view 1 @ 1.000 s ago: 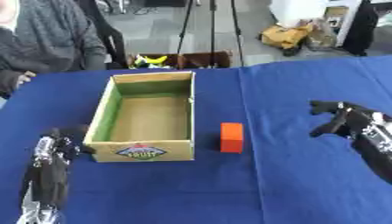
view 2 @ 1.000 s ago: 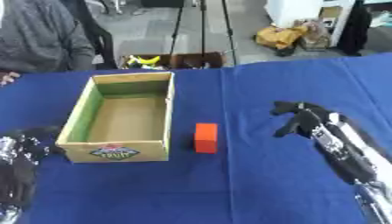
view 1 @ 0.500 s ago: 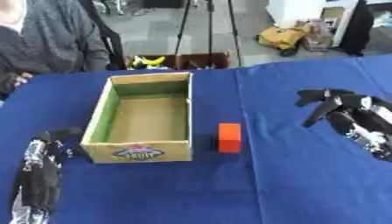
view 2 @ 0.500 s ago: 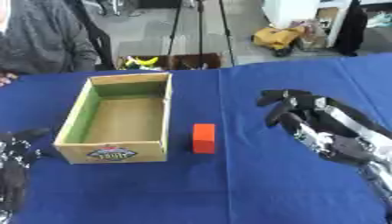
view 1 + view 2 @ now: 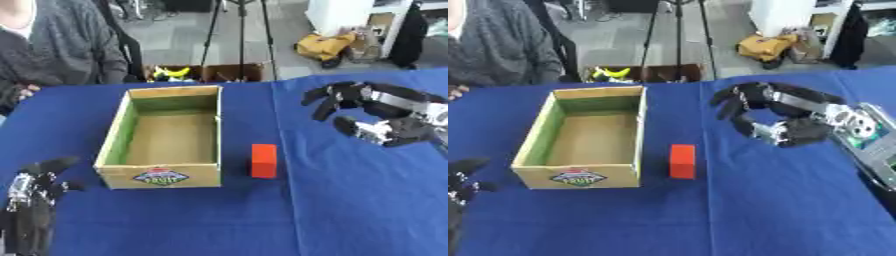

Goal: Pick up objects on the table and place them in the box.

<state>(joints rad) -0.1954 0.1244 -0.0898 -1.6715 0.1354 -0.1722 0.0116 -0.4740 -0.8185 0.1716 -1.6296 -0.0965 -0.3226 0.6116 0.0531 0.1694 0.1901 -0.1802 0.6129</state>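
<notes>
An orange-red block lies on the blue table just right of the open cardboard box, whose inside looks empty. My right hand hovers above the table up and to the right of the block, fingers spread and pointing left, holding nothing. At the lower left corner hovers my left hand, fingers relaxed, beside the box's front left corner.
The blue cloth covers the whole table. A person in a grey top sits at the far left edge. Beyond the far edge are tripod legs and bags on the floor.
My right hand has moved left, closer to the block, with its fingers spreading wider. The left hand stays at the lower left. The block and box have not moved.
</notes>
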